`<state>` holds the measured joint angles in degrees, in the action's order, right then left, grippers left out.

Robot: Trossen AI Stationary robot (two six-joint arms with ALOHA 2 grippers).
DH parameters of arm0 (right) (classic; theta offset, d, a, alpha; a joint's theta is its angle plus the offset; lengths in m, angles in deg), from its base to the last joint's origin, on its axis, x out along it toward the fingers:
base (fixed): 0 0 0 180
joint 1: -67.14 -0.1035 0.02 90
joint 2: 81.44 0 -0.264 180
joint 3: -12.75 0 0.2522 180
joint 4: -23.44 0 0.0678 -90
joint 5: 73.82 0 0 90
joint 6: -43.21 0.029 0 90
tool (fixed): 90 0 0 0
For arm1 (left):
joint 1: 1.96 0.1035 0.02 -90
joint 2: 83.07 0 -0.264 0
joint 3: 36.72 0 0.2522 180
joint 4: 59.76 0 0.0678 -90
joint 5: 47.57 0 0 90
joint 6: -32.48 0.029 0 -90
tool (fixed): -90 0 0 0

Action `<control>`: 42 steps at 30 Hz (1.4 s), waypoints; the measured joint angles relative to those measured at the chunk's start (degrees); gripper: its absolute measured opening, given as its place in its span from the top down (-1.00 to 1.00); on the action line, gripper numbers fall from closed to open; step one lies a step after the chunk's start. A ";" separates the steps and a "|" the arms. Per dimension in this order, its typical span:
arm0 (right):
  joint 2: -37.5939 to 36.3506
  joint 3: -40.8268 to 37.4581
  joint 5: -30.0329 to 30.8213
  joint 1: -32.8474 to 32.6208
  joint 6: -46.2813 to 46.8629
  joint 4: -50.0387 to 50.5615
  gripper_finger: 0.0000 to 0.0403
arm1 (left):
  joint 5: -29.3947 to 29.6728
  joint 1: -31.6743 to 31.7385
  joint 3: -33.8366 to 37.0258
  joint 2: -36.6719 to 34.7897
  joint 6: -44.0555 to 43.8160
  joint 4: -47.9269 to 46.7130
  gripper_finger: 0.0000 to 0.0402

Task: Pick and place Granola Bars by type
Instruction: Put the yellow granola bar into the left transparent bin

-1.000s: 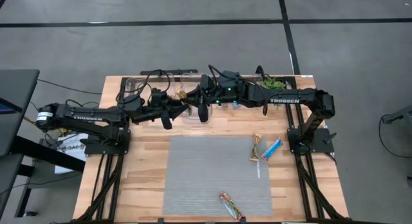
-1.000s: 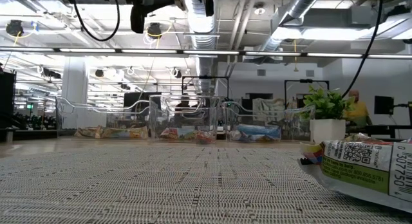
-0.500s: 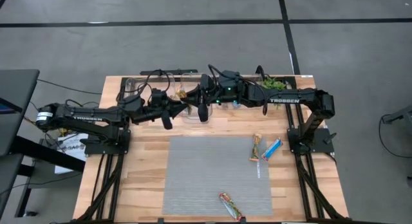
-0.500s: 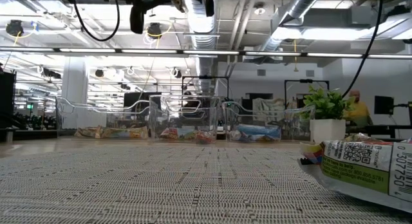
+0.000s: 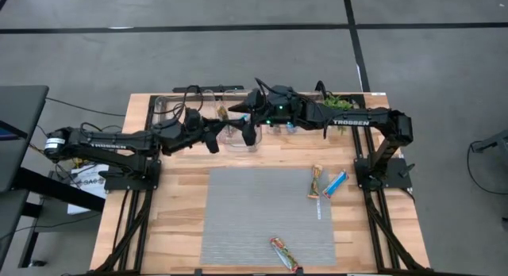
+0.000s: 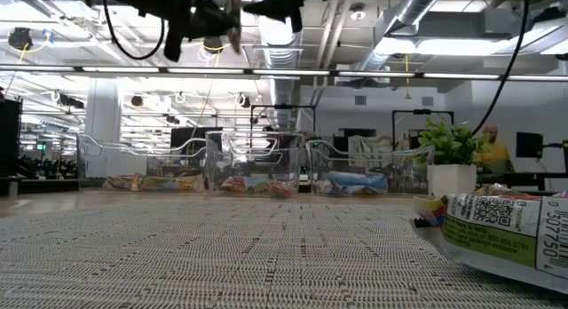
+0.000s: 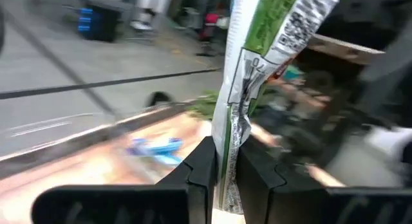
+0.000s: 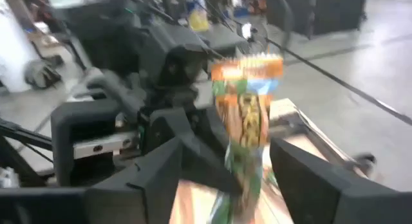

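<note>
green-wrapped granola bar (image 7: 254, 53) pinched by its end between left gripper (image 7: 222, 169) fingers, held upright above the clear bins (image 5: 238, 129) at the table's far edge, likely for dropping by type. right gripper (image 8: 225, 166) open, facing it.

Clear bins (image 6: 257, 171), potted plant (image 6: 450, 158), woven mat (image 5: 266, 216).

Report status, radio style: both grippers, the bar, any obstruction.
Left gripper shut on green granola bar above the bins. Right gripper open, facing it. Three bars left on mat. Nothing obstructing.
</note>
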<state>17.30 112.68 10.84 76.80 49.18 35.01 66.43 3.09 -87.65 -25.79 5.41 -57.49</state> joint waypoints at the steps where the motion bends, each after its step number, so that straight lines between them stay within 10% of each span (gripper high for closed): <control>1: -0.06 0.00 0.32 0.34 0.01 1.10 -0.15 | 2.28 0.01 0.00 0.00 -0.15 -1.21 0.81; 13: -0.19 0.02 0.82 2.74 0.01 8.63 -0.24 | 25.25 11.75 0.04 -1.11 -8.10 -19.41 0.81; 27: -0.19 0.02 0.74 2.70 0.03 9.62 -0.24 | 10.59 27.91 0.04 -1.07 -10.42 -37.44 0.75; 42: -0.19 0.02 -3.71 2.79 2.14 11.61 -0.24 | 5.08 28.57 0.04 -1.15 -8.08 -37.93 0.13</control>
<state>17.11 112.70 7.13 79.59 51.32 46.61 71.52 31.66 -87.61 -26.94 -2.67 -95.42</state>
